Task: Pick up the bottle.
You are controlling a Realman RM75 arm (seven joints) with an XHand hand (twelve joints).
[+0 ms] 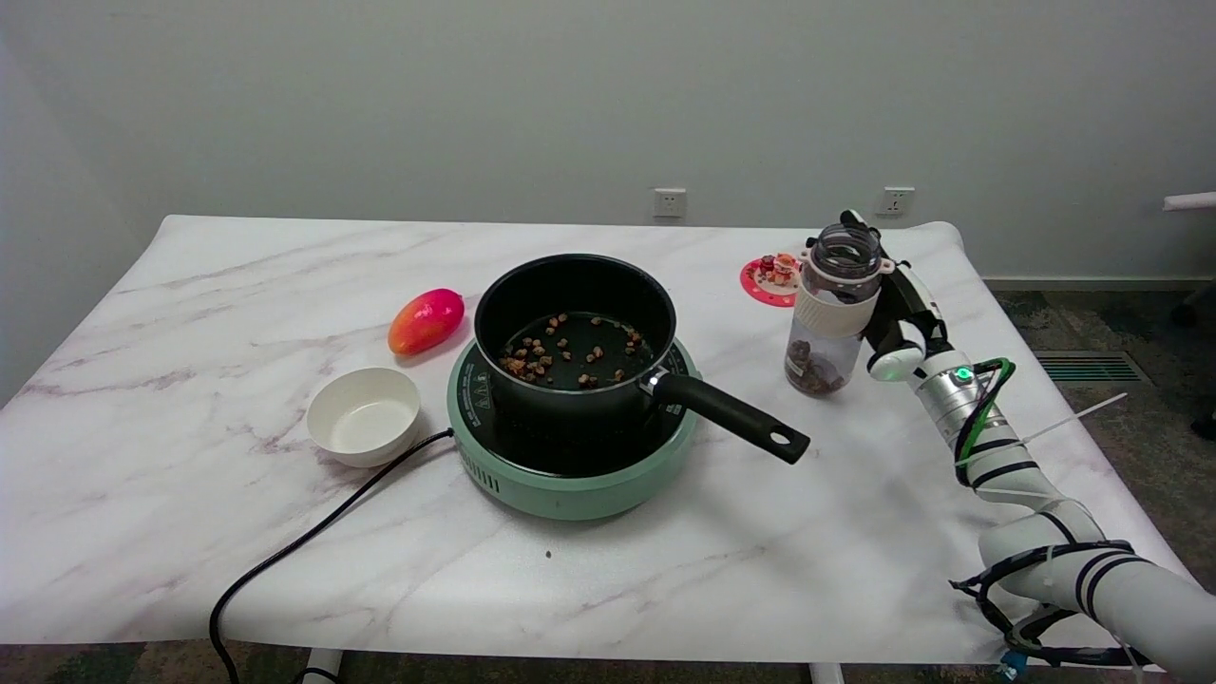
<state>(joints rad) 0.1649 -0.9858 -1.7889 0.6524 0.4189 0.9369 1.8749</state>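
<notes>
The right arm reaches in from the lower right, its hand (898, 304) held about level, fingers mostly hidden.

Pot (574, 328) on cooker (570, 454), bowl (364, 415) left, bottle (833, 309) right, mango (426, 320) behind bowl.

A single head view looks down and across the marble table (190, 456) from above its near edge, facing the grey wall (475, 95) along the frame's top; nearly the whole tabletop fits.
</notes>
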